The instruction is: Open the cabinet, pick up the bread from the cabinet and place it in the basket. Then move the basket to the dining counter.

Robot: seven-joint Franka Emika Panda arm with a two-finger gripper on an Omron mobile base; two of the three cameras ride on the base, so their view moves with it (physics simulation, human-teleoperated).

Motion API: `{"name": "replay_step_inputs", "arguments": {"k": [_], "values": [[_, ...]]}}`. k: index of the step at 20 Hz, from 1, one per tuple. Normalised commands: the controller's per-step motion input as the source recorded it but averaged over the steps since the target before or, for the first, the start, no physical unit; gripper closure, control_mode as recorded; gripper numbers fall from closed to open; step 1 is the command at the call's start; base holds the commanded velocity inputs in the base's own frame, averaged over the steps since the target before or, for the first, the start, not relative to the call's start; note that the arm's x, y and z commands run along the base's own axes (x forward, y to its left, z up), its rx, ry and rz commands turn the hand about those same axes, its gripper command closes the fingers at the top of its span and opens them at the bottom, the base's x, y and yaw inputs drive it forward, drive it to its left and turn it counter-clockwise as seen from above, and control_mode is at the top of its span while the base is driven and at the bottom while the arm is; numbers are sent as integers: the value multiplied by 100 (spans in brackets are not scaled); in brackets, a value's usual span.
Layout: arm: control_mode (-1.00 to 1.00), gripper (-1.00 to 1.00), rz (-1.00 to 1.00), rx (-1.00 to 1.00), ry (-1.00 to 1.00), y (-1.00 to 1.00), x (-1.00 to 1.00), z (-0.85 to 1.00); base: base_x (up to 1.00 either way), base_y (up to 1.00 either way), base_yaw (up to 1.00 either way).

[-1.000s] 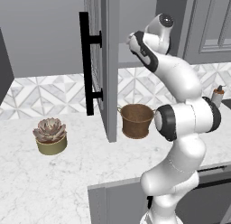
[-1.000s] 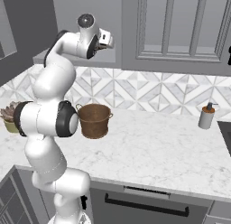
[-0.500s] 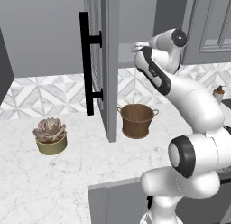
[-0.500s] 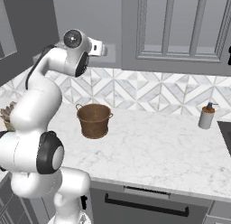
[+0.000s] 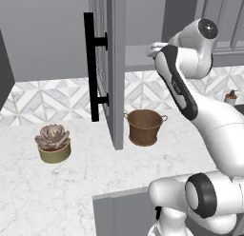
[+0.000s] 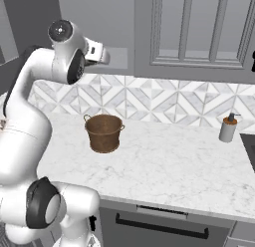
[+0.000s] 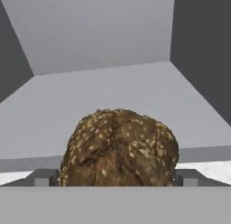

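The grey cabinet's door (image 5: pixel 115 63) with its black bar handle (image 5: pixel 89 63) stands swung open. My hand is just in front of the shelf inside. In the hand view the bread (image 7: pixel 118 146), a brown seeded bun, is held between my fingers right in front of the camera. My gripper (image 7: pixel 115 178) is closed, with one fingertip on each side of the bread. From the base views the hand (image 5: pixel 155 49) (image 6: pixel 99 52) is at the cabinet opening. The brown basket (image 5: pixel 144 127) (image 6: pixel 104 133) stands on the counter below the cabinet. The dining counter is out of view.
An olive pot with a pink succulent (image 5: pixel 53 143) stands left of the open door. A soap dispenser (image 6: pixel 228 129) is far right by the tiled backsplash. More wall cabinets (image 6: pixel 199 27) hang to the right. The marble counter (image 6: pixel 169 161) has free room around the basket.
The arm has drawn back and carried the hand out of the cabinet with the bread. The jaws are closed. Door, basket and pot have not moved.
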Motion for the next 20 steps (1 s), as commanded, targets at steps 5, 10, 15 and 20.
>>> {"name": "replay_step_inputs", "arguments": {"k": [5,10,15,20], "values": [[-100,100,0,0,13,0,-100,-13,0,0,0],[-100,100,0,0,3,0,-100,-54,0,0,0],[-100,100,0,0,14,4,-58,-88,0,0,0],[-100,100,0,0,15,0,-2,-78,0,0,0]]}}
